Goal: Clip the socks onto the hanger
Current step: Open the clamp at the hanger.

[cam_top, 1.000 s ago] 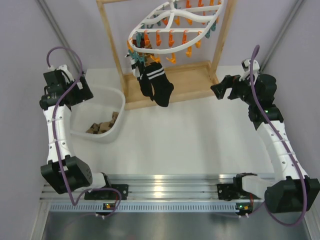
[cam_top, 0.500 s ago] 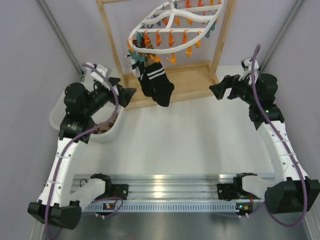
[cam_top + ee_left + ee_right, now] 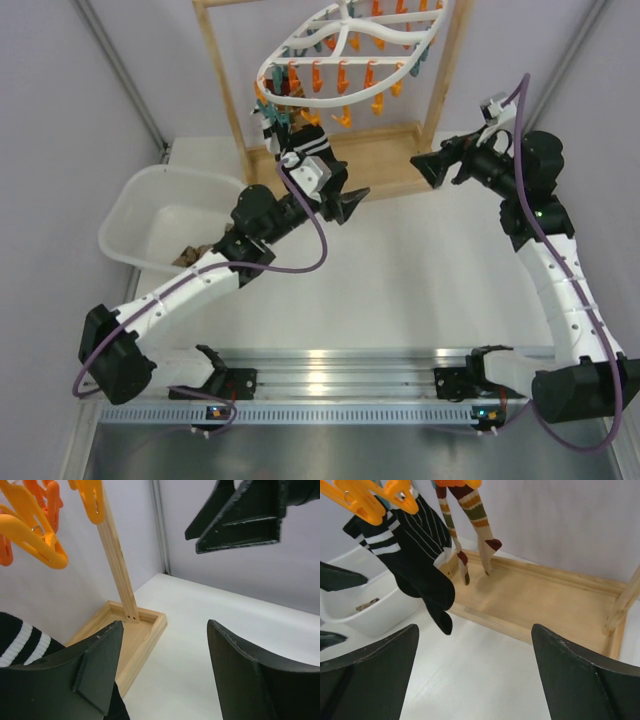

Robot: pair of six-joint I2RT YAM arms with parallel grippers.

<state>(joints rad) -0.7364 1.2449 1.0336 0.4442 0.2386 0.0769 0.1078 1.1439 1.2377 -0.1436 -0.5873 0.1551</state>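
Note:
The white oval hanger (image 3: 345,55) with orange and teal clips (image 3: 318,78) hangs from the wooden stand. The brown-and-tan socks (image 3: 188,257) lie in the white bin (image 3: 150,200), partly behind my left arm; one shows in the right wrist view (image 3: 367,604). My left gripper (image 3: 352,203) is open and empty, right in front of the clipped black striped sock (image 3: 20,640). Orange clips (image 3: 35,535) hang above it. My right gripper (image 3: 420,165) is open and empty, over the stand's base, facing the black sock (image 3: 420,545).
The wooden stand (image 3: 225,95) has a flat base (image 3: 540,600) and upright posts (image 3: 117,565). Two long striped socks (image 3: 472,510) hang beside the black one. The right gripper's fingers (image 3: 240,515) show above in the left wrist view. Grey walls stand at both sides.
My left arm has swung from the bin on the left across to the right, its gripper now at the black sock. My right gripper has edged slightly left and up.

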